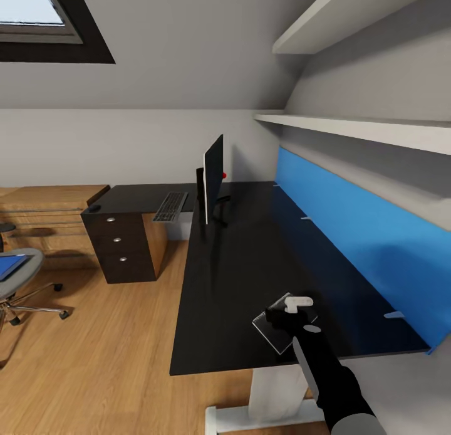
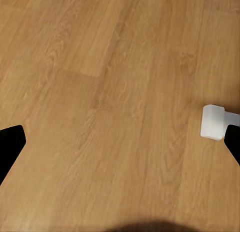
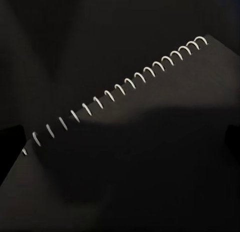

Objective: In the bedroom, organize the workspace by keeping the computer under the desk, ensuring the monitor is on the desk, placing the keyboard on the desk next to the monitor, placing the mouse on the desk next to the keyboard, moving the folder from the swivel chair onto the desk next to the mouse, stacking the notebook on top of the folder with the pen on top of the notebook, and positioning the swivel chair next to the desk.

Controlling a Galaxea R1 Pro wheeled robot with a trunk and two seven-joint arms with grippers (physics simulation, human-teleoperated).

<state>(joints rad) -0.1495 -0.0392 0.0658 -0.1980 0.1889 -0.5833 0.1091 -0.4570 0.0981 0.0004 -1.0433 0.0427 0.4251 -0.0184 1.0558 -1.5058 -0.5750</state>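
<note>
Attic bedroom, grey sloped walls, dark-framed skylight [image 1: 44,21] upper left, light wooden floor [image 1: 106,347]; glossy black L-shaped worktop [image 1: 244,266] runs along the blue back panel [image 1: 351,234] under two pale wall shelves [image 1: 357,129]. My right tool [image 1: 289,311] hangs low over the near end of the worktop, right on the notebook [image 1: 275,331], which shows as a pale-edged, translucent-looking rectangle lying on the black top; a white part of the tool sits above its far edge. From the right wrist view the notebook's dark cover [image 3: 150,167] and its white spiral binding [image 3: 115,89] lie close beneath, the tool's dark fingers at either side of the frame. Whether the tool grips the notebook or only hovers, I cannot tell; how far it stands open, I cannot tell either. My left tool [image 2: 120,147] points down at bare floor, fingers set wide apart, nothing between them; a small white block [image 2: 212,122] sits just beside one finger. Outward along the worktop: monitor [image 1: 213,178] upright, seen nearly edge-on, red dot about halfway up its right edge, on the far part of the top. Keyboard [image 1: 170,207] lies just left of it on the side wing. A small dark mouse [image 1: 94,207] rests near the wing's left end, above the black drawer unit [image 1: 122,247]. Well apart on the floor at left, the swivel chair [image 1: 19,278], with the blue folder [image 1: 9,266] on its seat. Low wooden shelving [image 1: 50,222] stands behind.
</note>
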